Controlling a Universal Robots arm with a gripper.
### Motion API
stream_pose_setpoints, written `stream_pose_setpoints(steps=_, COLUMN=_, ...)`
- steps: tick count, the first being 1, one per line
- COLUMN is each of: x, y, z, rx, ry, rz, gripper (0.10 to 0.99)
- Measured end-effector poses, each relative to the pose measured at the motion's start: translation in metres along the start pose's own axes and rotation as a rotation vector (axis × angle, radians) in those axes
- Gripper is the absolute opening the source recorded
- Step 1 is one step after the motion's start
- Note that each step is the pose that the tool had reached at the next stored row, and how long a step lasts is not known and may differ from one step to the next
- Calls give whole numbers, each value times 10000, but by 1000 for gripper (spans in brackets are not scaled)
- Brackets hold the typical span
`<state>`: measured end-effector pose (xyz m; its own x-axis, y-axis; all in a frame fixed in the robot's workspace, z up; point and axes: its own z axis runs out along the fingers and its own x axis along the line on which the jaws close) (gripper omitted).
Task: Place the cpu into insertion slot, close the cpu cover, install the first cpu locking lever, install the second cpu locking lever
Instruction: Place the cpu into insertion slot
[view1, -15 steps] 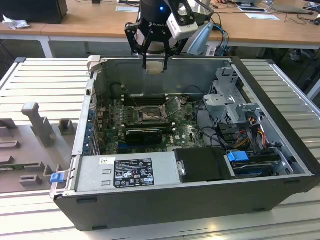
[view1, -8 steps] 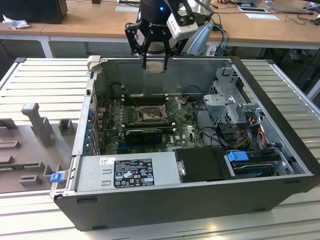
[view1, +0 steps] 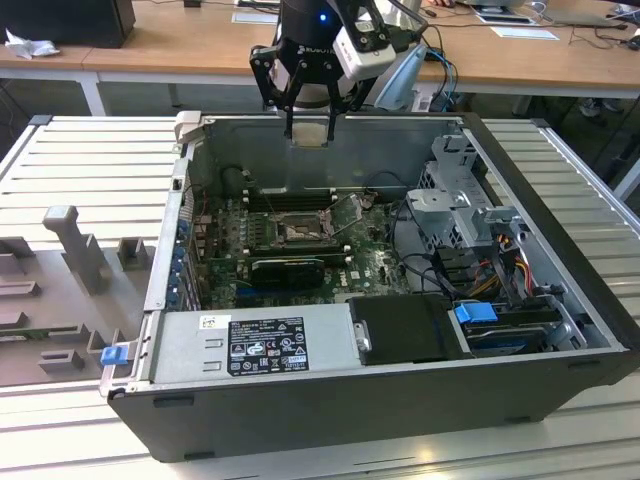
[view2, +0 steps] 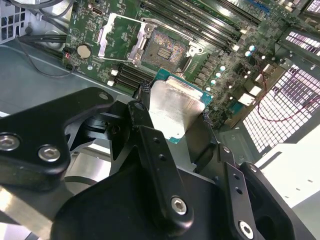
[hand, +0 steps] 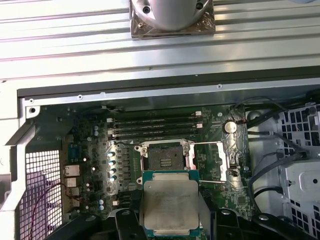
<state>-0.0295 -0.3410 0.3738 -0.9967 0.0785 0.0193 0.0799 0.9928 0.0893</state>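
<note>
Pinching cpu (hand: 171, 207) by two opposite edges, hand (view1: 311, 135) hangs well above insertion slot (hand: 166, 159); slot sits below hand, uncovered.

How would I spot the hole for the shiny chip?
Look inside the open black computer case at the green circuit board. Near its middle sits the square dark insertion slot. Unlike the long black memory slots beside it, it has a greyish pin field.

Black linked jaws bear silver screws (view2: 179, 205); the wrist (view1: 300, 20) has a white block (view1: 362, 50).
</note>
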Motion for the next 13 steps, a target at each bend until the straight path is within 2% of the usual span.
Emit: stream_pose_setpoints(steps=13, x=0, y=0, z=3, rx=-1, ry=-6, rz=74, gripper=529)
